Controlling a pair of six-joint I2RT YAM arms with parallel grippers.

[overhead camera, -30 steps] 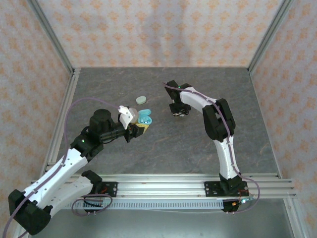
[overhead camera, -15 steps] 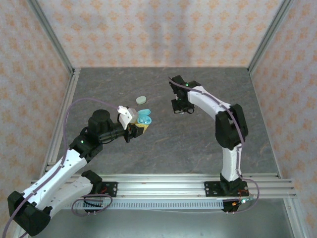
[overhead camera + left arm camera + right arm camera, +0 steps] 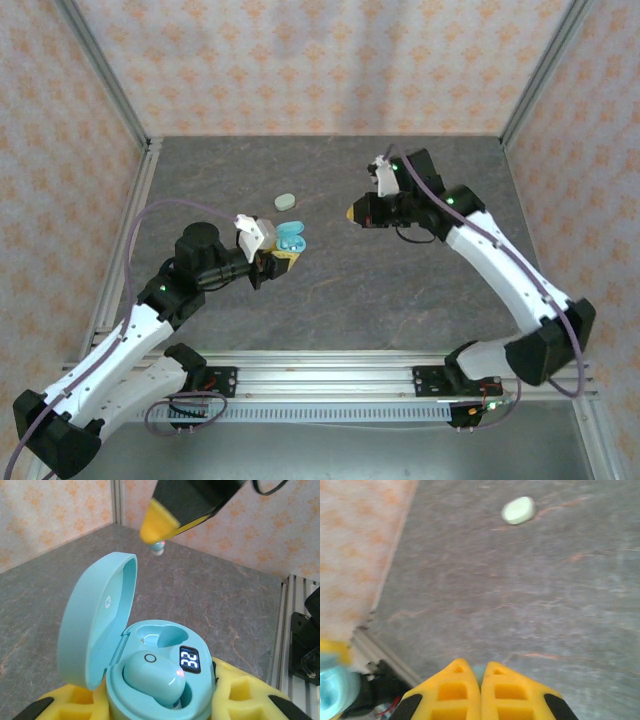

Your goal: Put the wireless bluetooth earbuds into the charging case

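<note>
Surface: we note a grey, stone-patterned table with an aluminium rail along its near edge. The walls on three sides carry pale orange-patterned paper, with metal posts at the far corners.

A pale green oval case lies closed on the table, toward the far edge and left of the middle, apart from both arms.

Left gripper: its yellow fingers are clamped on either side of the turquoise charging case, over the left half of the table. We see the case's lid standing open. A second earbud sits in the nearer socket; the farther socket is bare. A small display on the case shows lit digits.

Right gripper: its yellow fingertips are drawn together, with almost no gap between them. A tiny pale earbud is pinched at the very tip, and the right wrist view shows it as a small pale spot between the pads. This gripper is off the surface near the middle of the table, to the right of the open case and not touching it.
</note>
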